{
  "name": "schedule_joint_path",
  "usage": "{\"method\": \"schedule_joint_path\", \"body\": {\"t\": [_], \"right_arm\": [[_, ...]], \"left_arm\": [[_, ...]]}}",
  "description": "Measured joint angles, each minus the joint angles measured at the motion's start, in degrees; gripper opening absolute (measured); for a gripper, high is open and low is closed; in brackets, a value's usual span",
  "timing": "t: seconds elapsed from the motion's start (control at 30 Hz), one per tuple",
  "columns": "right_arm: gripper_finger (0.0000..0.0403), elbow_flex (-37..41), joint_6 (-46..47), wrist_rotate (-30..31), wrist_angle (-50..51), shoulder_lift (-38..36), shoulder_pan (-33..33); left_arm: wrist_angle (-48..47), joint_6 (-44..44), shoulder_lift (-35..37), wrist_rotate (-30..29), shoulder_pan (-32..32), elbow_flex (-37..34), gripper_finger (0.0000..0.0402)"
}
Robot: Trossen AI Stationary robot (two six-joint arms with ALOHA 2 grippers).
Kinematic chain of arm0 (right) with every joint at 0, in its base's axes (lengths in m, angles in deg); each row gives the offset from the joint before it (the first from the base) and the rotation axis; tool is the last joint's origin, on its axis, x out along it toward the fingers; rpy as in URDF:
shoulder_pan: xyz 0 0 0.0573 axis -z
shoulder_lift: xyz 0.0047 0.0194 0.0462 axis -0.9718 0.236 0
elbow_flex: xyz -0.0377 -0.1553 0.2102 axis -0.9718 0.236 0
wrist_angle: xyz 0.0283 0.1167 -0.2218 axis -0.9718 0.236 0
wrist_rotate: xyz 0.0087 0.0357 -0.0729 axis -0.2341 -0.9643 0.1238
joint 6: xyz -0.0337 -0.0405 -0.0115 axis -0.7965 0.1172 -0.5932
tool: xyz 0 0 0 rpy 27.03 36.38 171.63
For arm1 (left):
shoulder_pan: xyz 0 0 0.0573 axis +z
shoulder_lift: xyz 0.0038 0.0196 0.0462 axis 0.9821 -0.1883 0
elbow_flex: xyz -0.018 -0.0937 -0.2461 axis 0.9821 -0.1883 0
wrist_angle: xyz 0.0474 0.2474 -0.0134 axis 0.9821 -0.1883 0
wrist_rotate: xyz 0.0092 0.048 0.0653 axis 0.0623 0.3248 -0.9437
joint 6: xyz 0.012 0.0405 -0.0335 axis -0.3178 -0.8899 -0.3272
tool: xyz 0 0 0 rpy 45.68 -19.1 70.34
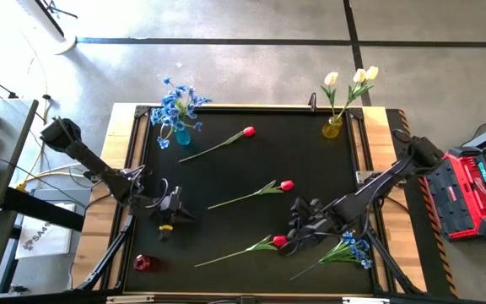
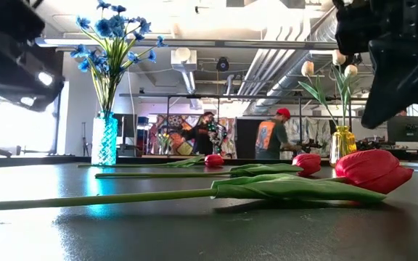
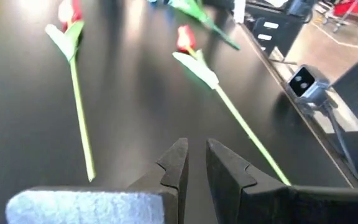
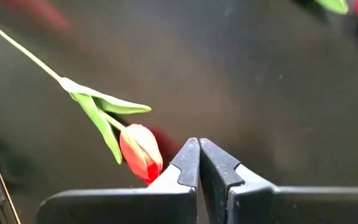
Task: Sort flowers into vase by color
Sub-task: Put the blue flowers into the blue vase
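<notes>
Three red tulips lie flat on the black table: one at the far side (image 1: pixel 248 133), one in the middle (image 1: pixel 286 185), one near the front (image 1: pixel 278 241). A blue spray (image 1: pixel 357 249) lies near the front right corner. More blue blossoms stand in a blue vase (image 1: pixel 181 133), and cream tulips stand in a yellow vase (image 1: pixel 332 128). My right gripper (image 4: pixel 198 146) is shut, hanging just above and beside the near tulip's bloom (image 4: pixel 140 152). My left gripper (image 3: pixel 196 146) hovers over the table's left part, nearly shut with a narrow slit and nothing in it.
A small red vase (image 1: pixel 143 263) stands at the near left corner. A small camera (image 3: pixel 306 81) sits at the table's near edge. The low view shows people (image 2: pixel 271 134) in the room beyond the table. A red case (image 1: pixel 472 190) lies off the table to the right.
</notes>
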Motion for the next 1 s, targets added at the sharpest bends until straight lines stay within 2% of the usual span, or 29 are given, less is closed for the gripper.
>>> {"method": "schedule_joint_path", "body": {"t": [0.17, 0.33, 0.53, 0.7, 0.83, 1.0], "right_arm": [[0.0000, -0.02, -1.79, -5.30, 0.01, 0.10, -0.02], [0.0000, -0.21, -2.95, -10.25, 0.24, 0.10, -0.44], [0.0000, -3.43, -6.67, -10.15, 5.40, 0.10, -4.16], [0.0004, -5.45, -4.88, -12.51, 12.68, 0.10, -7.81], [0.0033, -5.57, -0.08, -15.98, 15.61, 0.10, -10.01], [0.0106, -5.57, 0.99, -20.53, 15.89, 0.10, -12.32]], "left_arm": [[-0.03, -3.71, -3.07, 0.00, -0.60, 3.80, 0.0042], [-0.09, -3.00, -8.69, 0.16, -0.91, 6.45, 0.0042], [-0.11, -3.70, -16.00, 0.08, -1.08, 9.95, 0.0042], [0.00, -6.85, -21.85, 0.05, -1.26, 13.95, 0.0056], [-0.04, -8.42, -25.86, 0.04, -1.17, 16.64, 0.0088], [-0.10, -9.33, -28.94, -1.35, -0.63, 19.11, 0.0140]]}}
